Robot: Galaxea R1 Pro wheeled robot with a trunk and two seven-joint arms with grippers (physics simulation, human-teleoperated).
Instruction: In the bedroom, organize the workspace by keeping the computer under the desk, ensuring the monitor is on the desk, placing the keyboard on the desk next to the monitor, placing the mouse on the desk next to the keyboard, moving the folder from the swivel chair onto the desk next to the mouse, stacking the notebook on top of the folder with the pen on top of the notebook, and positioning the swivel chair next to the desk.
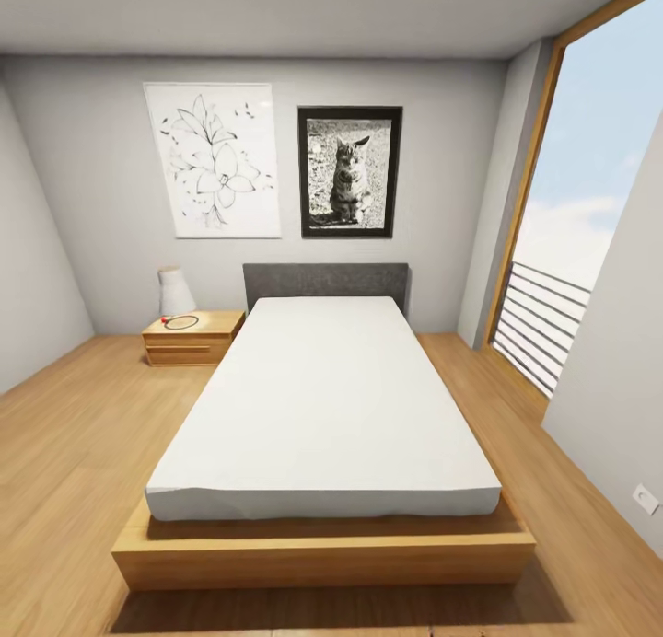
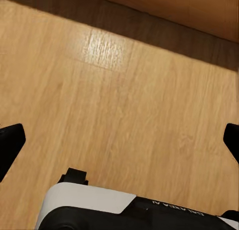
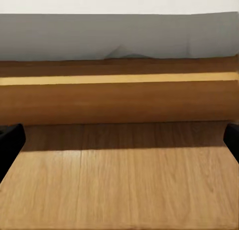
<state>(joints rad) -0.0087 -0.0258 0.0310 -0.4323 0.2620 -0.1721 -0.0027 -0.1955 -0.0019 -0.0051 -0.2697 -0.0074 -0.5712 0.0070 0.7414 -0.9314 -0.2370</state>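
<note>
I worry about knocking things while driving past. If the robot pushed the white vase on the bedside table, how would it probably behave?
The vase is tall and stands upright near the back edge of the bedside table, so it may tip. It looks ceramic, so probably stiff and breakable. Its wider base may help steady it.

head view of the bedroom (image 1: 55, 250): a bed (image 1: 322, 407) stands at centre on the floor (image 1: 74, 490), its foot nearest the camera and its headboard (image 1: 326, 285) against the far wall. a nightstand (image 1: 191, 339) sits just left of the bed's head, bearing a lamp (image 1: 175, 292) at its back and a ring-shaped object (image 1: 181, 322) in front of it. on the far wall above hang a flower drawing (image 1: 214, 161) at left and a cat picture (image 1: 349, 171) beside it at right; a tall window (image 1: 589, 204) with a railing (image 1: 543, 324) lies to the right of the bed.
</note>
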